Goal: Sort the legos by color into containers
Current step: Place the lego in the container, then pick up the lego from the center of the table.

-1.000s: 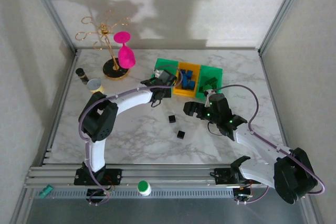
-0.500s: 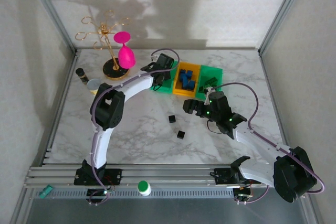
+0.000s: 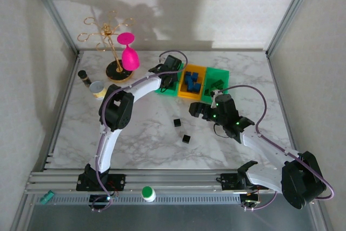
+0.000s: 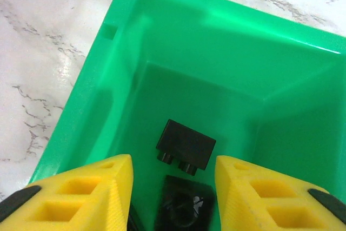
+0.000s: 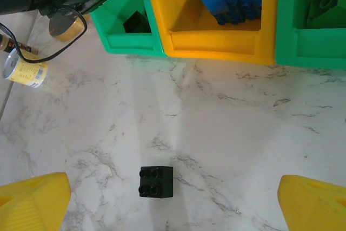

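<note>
Bricks [image 4: 185,144] in black lie in the green bin [image 4: 97,96] beneath the parted, empty left hand [image 4: 173,187], with a loose brick [image 5: 156,181] on the desk [image 5: 243,133] at six o'clock of that bin, before the wide-open right hand [image 5: 173,204].

Left gripper [image 4: 173,179] has swung from the marble just in front of the left green plastic bin [image 4: 92,101] to over it. Its jaws have just parted, and a small black plastic brick [image 4: 186,147] sits free inside.
</note>
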{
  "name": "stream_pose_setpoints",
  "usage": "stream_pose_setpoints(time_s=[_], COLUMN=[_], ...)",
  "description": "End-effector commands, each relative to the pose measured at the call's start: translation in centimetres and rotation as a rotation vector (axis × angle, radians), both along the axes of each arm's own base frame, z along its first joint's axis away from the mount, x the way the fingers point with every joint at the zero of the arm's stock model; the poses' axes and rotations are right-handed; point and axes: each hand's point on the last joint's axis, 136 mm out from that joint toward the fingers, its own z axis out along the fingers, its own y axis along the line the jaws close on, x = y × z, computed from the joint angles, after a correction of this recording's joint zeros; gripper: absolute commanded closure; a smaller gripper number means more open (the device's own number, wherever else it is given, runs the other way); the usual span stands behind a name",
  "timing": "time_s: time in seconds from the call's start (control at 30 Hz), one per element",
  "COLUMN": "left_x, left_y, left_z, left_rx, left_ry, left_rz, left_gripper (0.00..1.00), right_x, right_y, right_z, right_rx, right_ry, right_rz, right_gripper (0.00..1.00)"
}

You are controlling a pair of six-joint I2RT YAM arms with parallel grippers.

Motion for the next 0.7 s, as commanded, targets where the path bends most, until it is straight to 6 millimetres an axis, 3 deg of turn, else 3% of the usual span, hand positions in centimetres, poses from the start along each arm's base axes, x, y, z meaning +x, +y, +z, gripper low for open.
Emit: stream_pose_setpoints(time_s=[0.0,0.2,0.4,0.67], left_x=[0.3,-2.4,-8.2,-19.5], left_y=[0.3,0.0,0.7,-2.1], left_z=[2.3,7.0,9.1,4.8], left_rx=[0.004,-0.042,-0.110,-0.108], left_ry=[-0.014,-0.048,-0.044,0.074], left_rz=[-0.010,-0.042,-0.045,-0.083], left_gripper=[0.55,0.56,0.56,0.54], right_x=[0.6,0.1,-1.0,-2.9], right_y=[0.0,-0.2,-1.0,-2.7], right_z=[1.6,1.4,0.4,-2.8], right_rx=[0.006,0.011,0.011,-0.062], right_ry=[-0.040,-0.027,-0.002,0.089], right_rz=[0.000,0.001,-0.013,-0.023], right_gripper=[0.01,0.01,0.01,0.01])
